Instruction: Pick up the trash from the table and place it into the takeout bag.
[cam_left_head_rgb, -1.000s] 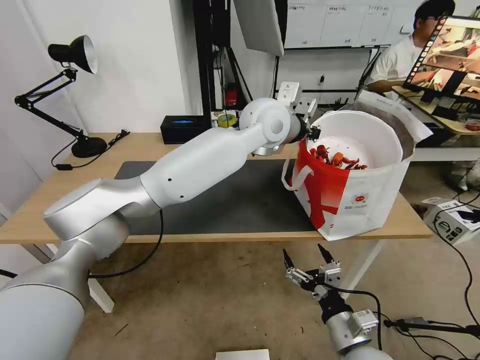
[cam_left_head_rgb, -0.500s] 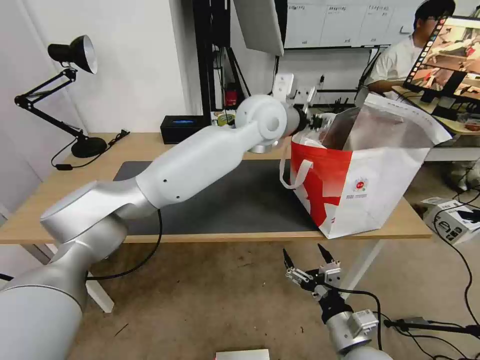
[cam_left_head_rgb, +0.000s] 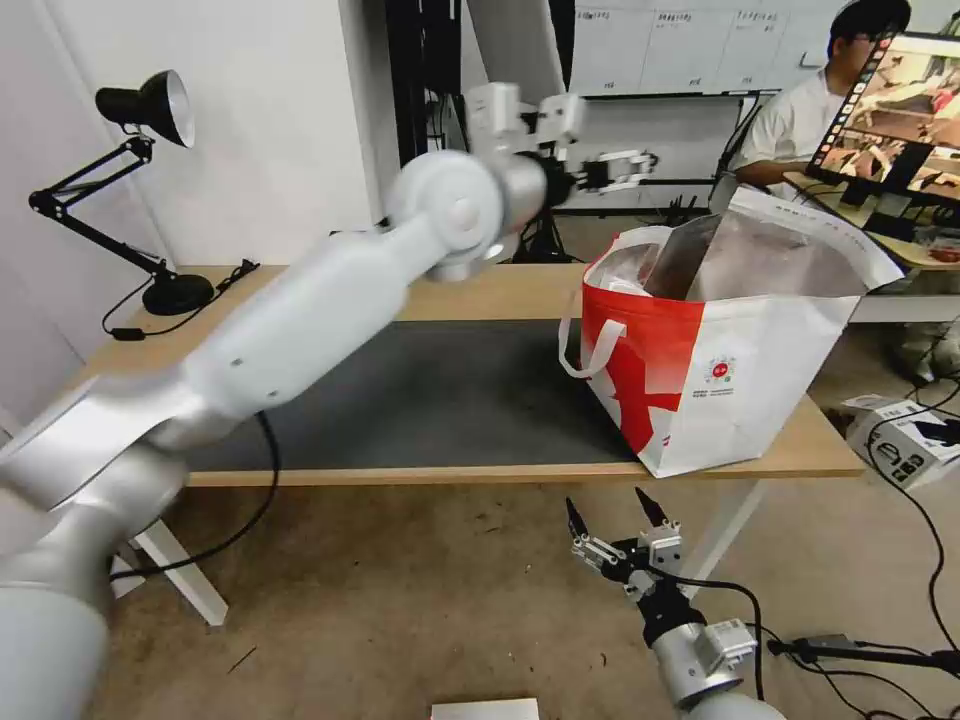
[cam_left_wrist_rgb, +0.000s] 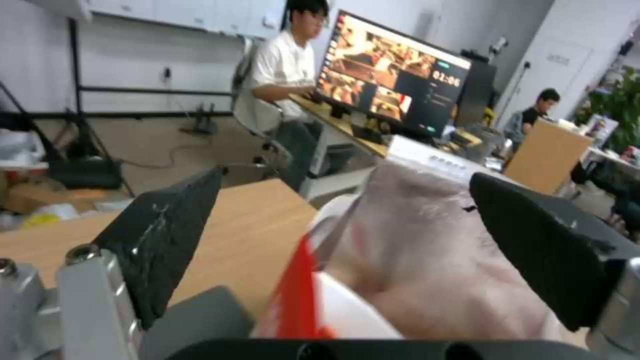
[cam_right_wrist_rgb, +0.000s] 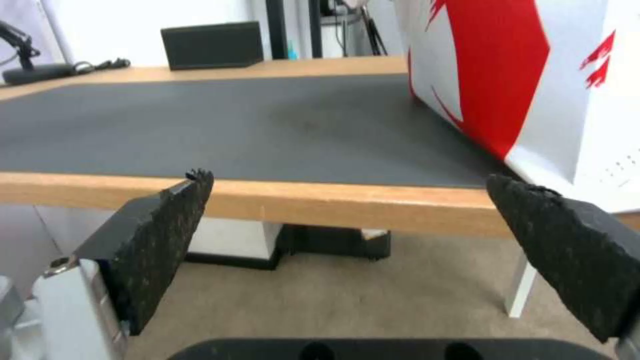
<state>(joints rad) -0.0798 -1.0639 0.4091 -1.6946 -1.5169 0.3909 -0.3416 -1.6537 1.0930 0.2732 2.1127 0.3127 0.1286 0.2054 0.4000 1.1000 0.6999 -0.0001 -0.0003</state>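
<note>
White left arm raised, its end effector (cam_left_head_rgb: 622, 170) spread wide and empty above the takeout bag (cam_left_head_rgb: 720, 370). One bag, standing on the bench (cam_left_head_rgb: 480, 292) at the grey mat's (cam_left_head_rgb: 450, 395) right end; contents hidden. Right end effector (cam_left_head_rgb: 618, 520) wide, below the bench edge.

Bright even indoor light — soft shadows; left arm (cam_left_head_rgb: 330, 290) motion-blurred, left wrist view soft.
</note>
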